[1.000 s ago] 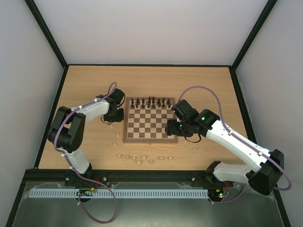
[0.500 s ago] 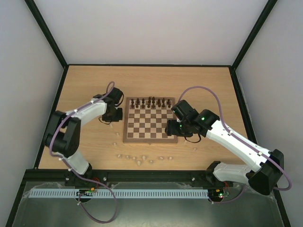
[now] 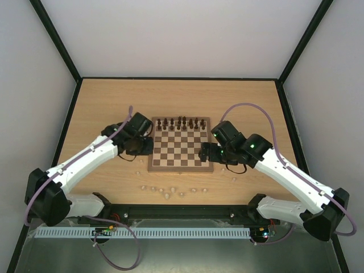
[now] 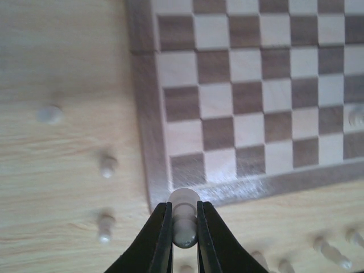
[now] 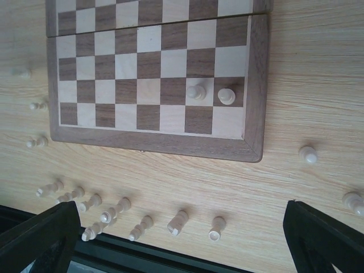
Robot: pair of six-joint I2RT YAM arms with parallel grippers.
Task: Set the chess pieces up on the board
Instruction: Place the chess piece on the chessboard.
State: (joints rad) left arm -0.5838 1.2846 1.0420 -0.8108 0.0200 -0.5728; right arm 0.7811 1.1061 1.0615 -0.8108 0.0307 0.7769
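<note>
Your table (image 3: 102, 102) carried the board (image 3: 180, 149) at its centre, with dark men (image 3: 181, 121) lining its 12 o'clock edge. Your left gripper (image 4: 183, 211) sat at the board's 9 o'clock side, by a corner, jaws clamped tight on a pale pawn (image 4: 183, 222). Your right gripper (image 5: 178, 239) hung at 4 o'clock, fingers spread wide and holding nothing. Two pale pawns (image 5: 197, 91) stood side by side on squares below it. Loose pale pieces (image 3: 168, 191) lay scattered on the table at 6 o'clock.
</note>
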